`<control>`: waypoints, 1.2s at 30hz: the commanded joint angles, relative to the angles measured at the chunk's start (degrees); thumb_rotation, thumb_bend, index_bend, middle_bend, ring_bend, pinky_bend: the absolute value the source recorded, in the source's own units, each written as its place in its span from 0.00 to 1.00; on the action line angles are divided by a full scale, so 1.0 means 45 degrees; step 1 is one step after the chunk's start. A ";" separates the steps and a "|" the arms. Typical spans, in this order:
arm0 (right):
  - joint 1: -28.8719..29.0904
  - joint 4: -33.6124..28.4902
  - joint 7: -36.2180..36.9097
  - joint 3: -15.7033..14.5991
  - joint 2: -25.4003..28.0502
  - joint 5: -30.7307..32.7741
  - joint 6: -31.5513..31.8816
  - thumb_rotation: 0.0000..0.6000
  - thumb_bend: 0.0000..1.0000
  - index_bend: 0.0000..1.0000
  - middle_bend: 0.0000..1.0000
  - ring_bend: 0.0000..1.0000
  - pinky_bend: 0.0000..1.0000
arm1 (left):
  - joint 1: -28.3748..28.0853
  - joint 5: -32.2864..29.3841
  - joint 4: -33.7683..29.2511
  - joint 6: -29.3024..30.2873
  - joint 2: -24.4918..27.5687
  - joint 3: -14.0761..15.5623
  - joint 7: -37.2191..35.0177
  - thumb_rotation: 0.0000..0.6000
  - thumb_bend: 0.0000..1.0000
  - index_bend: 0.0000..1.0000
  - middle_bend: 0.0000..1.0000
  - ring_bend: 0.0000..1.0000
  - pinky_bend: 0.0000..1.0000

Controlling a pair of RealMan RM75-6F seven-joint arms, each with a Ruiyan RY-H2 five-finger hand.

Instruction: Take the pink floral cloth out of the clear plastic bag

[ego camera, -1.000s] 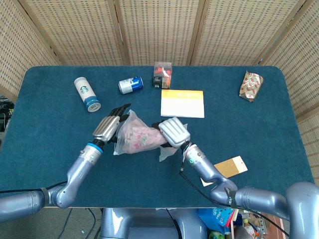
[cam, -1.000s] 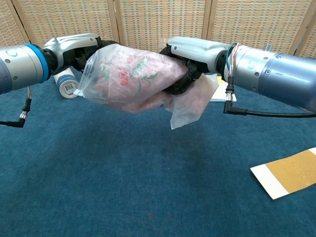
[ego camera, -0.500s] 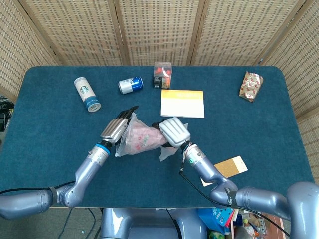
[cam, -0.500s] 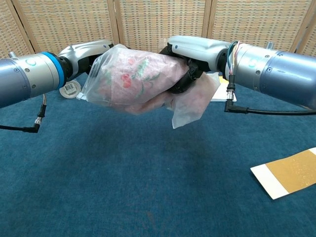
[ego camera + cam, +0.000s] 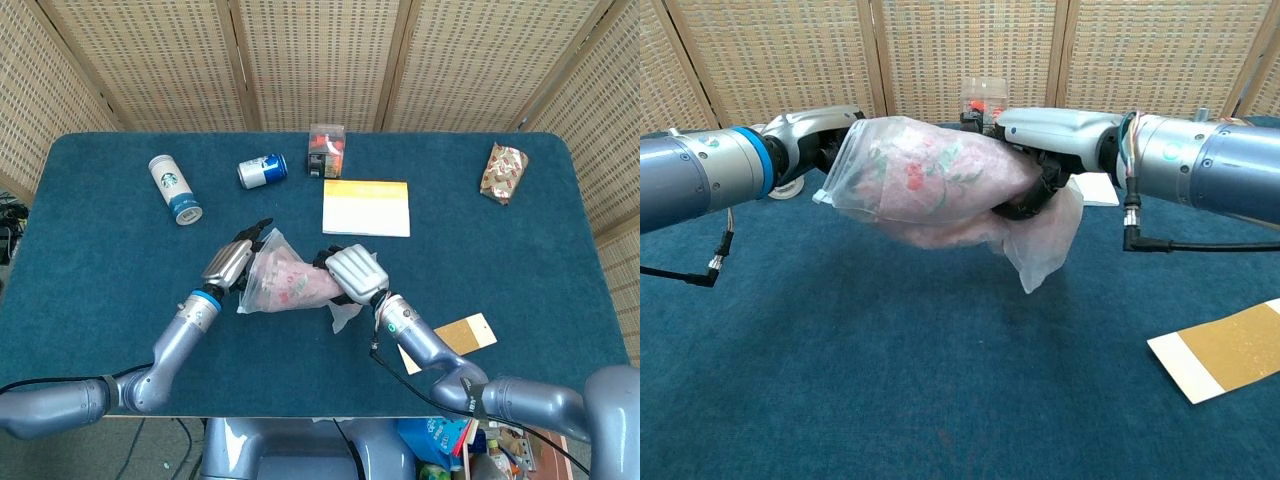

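Observation:
The clear plastic bag (image 5: 283,283) (image 5: 925,182) hangs in the air between both hands, above the table's front middle. The pink floral cloth (image 5: 292,278) (image 5: 910,175) fills the inside of it. My left hand (image 5: 232,262) (image 5: 812,140) holds the bag's left end, where the zip mouth is. My right hand (image 5: 354,271) (image 5: 1045,150) grips the bag's right end, where loose plastic and some cloth (image 5: 1045,240) hang down below the fingers. How far the right fingers reach around the bag's bottom end is hidden.
On the blue table (image 5: 110,260) lie a white-green can (image 5: 174,188), a blue can (image 5: 262,170), a small clear box (image 5: 326,148), a yellow-white booklet (image 5: 366,206), a wrapped packet (image 5: 504,171) and a tan card (image 5: 460,336) (image 5: 1225,348) near the front right.
Both hands have shifted slightly to the right and toward the front with the bag. The left hand has closed in on the bag's left end.

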 commanded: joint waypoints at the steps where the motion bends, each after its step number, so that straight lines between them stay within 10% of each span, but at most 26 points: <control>1: -0.0101 -0.0156 -0.0455 -0.0210 0.0295 0.0576 -0.0124 1.00 0.50 0.00 0.00 0.00 0.00 | -0.0078 -0.0321 0.0517 -0.0298 -0.0362 0.0056 -0.0241 1.00 0.56 0.70 0.00 0.00 0.00; 12: -0.2299 -0.1571 -0.2100 -0.1282 0.0784 0.1134 0.3406 1.00 0.21 0.00 0.00 0.00 0.00 | -0.0283 -0.0639 0.1461 -0.0837 -0.0891 0.0054 -0.0586 1.00 0.56 0.70 0.00 0.00 0.00; 25: -0.4154 -0.1382 -0.1133 -0.2559 0.0981 0.0094 0.4228 1.00 0.09 0.08 0.00 0.00 0.00 | -0.0624 -0.1116 0.0763 -0.0425 -0.0845 -0.0505 -0.0368 1.00 0.56 0.70 0.00 0.00 0.00; 36: -0.4402 0.2333 -0.1333 -0.4215 0.0141 -0.4858 0.5534 1.00 0.09 0.10 0.02 0.00 0.00 | -0.1281 -0.1889 0.0553 -0.0259 -0.0576 -0.0768 0.0583 1.00 0.56 0.70 0.00 0.00 0.00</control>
